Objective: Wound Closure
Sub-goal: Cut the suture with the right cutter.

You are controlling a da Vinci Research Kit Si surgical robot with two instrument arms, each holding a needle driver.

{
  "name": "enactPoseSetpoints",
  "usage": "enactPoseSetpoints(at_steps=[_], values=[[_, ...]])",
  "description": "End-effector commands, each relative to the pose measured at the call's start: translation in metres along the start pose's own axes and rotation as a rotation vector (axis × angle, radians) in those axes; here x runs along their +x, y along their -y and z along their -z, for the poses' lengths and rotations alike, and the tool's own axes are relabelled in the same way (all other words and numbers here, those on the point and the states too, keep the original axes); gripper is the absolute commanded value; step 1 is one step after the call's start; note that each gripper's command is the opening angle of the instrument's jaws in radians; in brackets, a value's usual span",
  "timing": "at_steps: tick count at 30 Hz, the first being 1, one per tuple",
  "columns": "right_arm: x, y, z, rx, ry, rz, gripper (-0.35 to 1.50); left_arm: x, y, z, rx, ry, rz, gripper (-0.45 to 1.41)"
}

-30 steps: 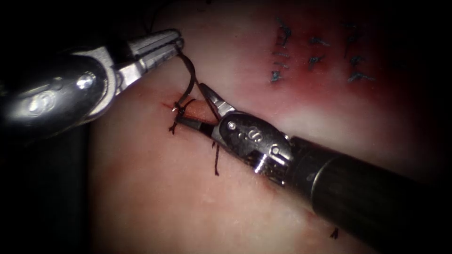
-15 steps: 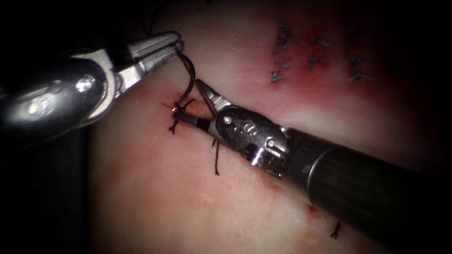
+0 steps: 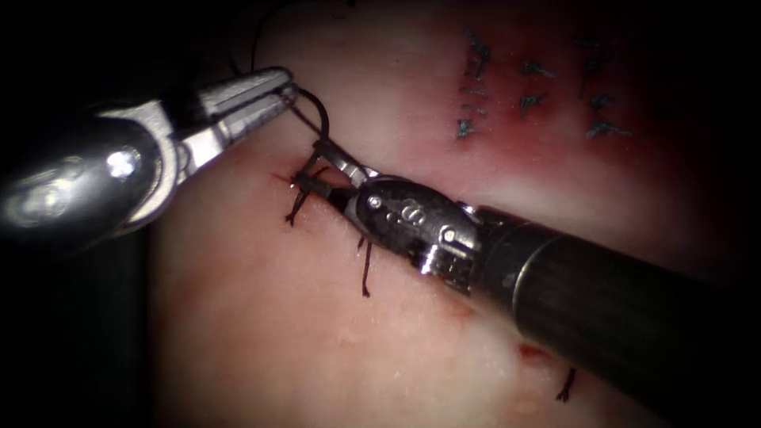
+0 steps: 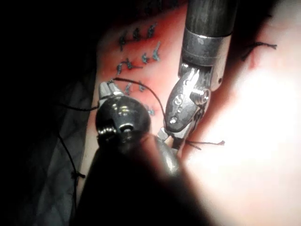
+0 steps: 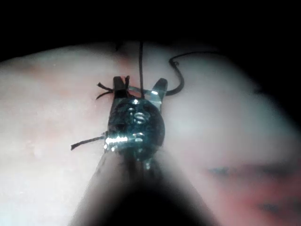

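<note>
My left tool (image 3: 287, 84) comes in from the upper left, its jaws shut on the dark thread (image 3: 323, 113). The needle curves down from them to a knot (image 3: 304, 179) on the cut in the tissue (image 3: 261, 317). My right tool (image 3: 311, 165) reaches in from the lower right, its jaws open on either side of the needle just above the knot, holding nothing. The right wrist view shows these open jaws (image 5: 141, 85) with the needle (image 5: 141, 59) running between them. In the left wrist view the left tool (image 4: 107, 87) grips the thread (image 4: 143, 88) beside the right tool (image 4: 183, 106).
Short cut ends of thread (image 3: 366, 273) stick up from the stitches beside the knot, and another (image 3: 566, 386) lies at the lower right. Blue marks (image 3: 527, 87) dot the reddened tissue at the upper right. Red fluid (image 3: 529, 351) spots the tissue by the right shaft.
The right tool slid left toward the knot and its jaws narrowed around the needle. The left tool drifted slightly left and down, still holding the thread.
</note>
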Motion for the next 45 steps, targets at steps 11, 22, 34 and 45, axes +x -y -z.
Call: enactPoseSetpoints(at_steps=[11,22,34,45], values=[[-0.0016,-0.0026,0.0125,0.045,-0.013,0.013,1.38,-0.0034,-0.0062,0.0063,-0.064,-0.042,0.074,-0.35],[-0.0029,-0.0039,0.0192,0.028,0.029,0.049,1.31,-0.0121,-0.0143,0.0079,-0.151,-0.019,0.209,-0.22],[-0.0033,-0.0029,0.0193,0.001,0.046,0.068,1.38,-0.0267,-0.0142,0.0045,-0.161,0.057,0.319,0.7],[-0.0037,-0.0023,0.0195,-0.005,0.041,0.074,1.4,-0.0294,-0.0126,0.0114,-0.393,0.085,0.429,0.78]])
